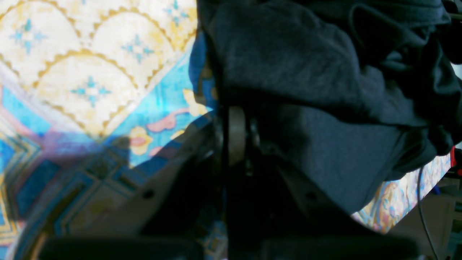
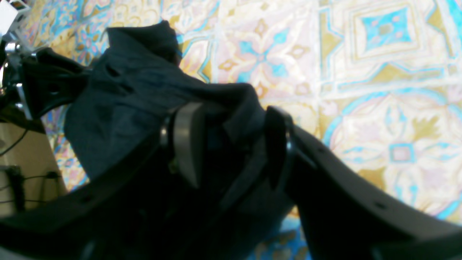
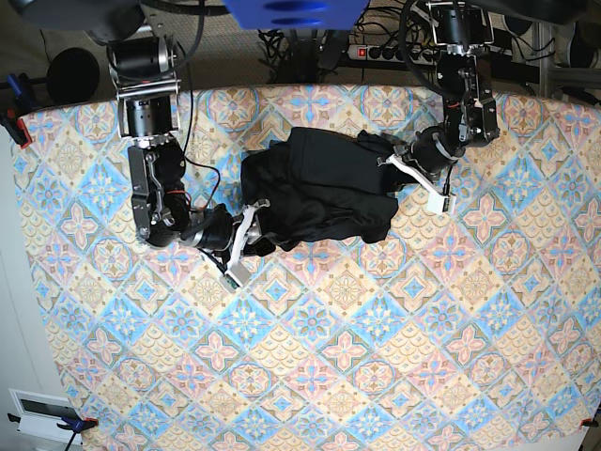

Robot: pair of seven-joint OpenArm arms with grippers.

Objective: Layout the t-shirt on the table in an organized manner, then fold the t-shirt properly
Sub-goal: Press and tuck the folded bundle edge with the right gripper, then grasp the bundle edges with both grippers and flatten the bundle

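Near the table's [image 3: 310,376] far edge, the bunched t-shirt [image 3: 319,197]; left gripper [image 3: 406,167] clenched on its hem; right gripper [image 3: 246,237] part open around a fold; bare cloth lies in front.

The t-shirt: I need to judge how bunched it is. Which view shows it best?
The base view: the whole t-shirt shows as a crumpled heap on the table between both arms. The left wrist view shows several clear folds up close; the right wrist view shows one bunched end between the right end effector's open jaws.
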